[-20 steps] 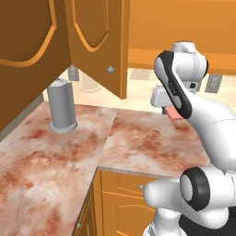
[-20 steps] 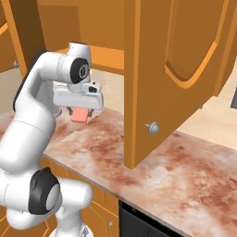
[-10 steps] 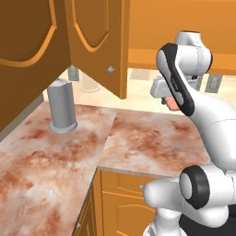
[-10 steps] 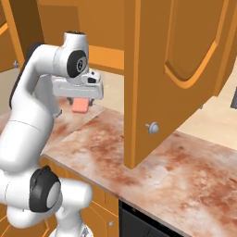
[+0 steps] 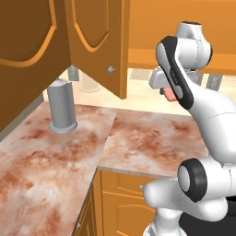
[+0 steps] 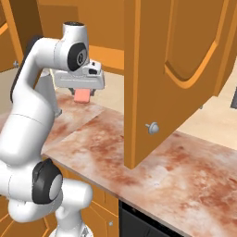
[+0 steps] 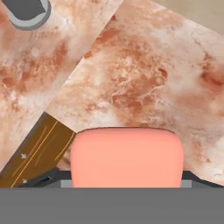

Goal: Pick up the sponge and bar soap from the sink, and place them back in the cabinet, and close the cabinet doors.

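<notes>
My gripper (image 6: 82, 91) is shut on the bar soap (image 6: 82, 96), a salmon-pink rounded block held high above the marbled counter (image 6: 185, 171). From the left the bar soap (image 5: 169, 93) peeks out behind my forearm. In the hand view the bar soap (image 7: 127, 157) covers the lower middle, with the counter far below. The cabinet doors (image 5: 99, 41) hang open over the counter. One door (image 6: 171, 69) stands just right of my hand, its silver knob (image 6: 151, 127) below hand height. The sponge and the sink are out of view.
A grey cylindrical canister (image 5: 62, 105) stands on the counter's left part, under the open doors, and shows as a grey canister (image 7: 26, 11) at the hand view's top left. Orange drawer fronts (image 5: 124, 198) run beneath the counter edge.
My arm has lifted the bar soap higher above the counter, with the grip unchanged. The doors and the canister have stayed put.
</notes>
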Controlling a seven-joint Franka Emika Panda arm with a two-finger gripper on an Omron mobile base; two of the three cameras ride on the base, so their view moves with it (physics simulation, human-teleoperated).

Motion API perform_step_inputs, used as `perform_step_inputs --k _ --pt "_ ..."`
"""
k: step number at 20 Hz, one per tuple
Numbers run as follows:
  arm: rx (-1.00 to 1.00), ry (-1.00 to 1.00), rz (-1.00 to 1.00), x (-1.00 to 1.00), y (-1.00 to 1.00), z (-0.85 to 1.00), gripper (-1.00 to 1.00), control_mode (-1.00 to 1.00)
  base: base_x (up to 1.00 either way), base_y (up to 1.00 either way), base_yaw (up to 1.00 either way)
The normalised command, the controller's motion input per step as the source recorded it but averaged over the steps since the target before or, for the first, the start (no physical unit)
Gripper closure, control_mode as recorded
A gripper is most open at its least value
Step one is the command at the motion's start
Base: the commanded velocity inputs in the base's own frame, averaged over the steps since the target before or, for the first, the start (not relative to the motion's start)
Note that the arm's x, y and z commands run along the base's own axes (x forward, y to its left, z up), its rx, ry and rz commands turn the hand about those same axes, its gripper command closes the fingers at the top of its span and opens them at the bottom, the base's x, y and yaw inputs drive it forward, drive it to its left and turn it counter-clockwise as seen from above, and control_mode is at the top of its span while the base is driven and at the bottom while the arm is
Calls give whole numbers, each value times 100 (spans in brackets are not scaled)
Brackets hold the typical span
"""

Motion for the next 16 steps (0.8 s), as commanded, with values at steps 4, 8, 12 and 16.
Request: perform_step_inputs --k 4,8,12,16 --pt "0 -13 0 5 0 21 100 -100 0 0 0" --pt "0 -11 0 0 0 19 100 -100 0 0 0" --pt "0 -12 0 6 0 18 100 -100 0 0 0" --pt "0 -17 0 11 -1 9 100 -100 0 0 0"
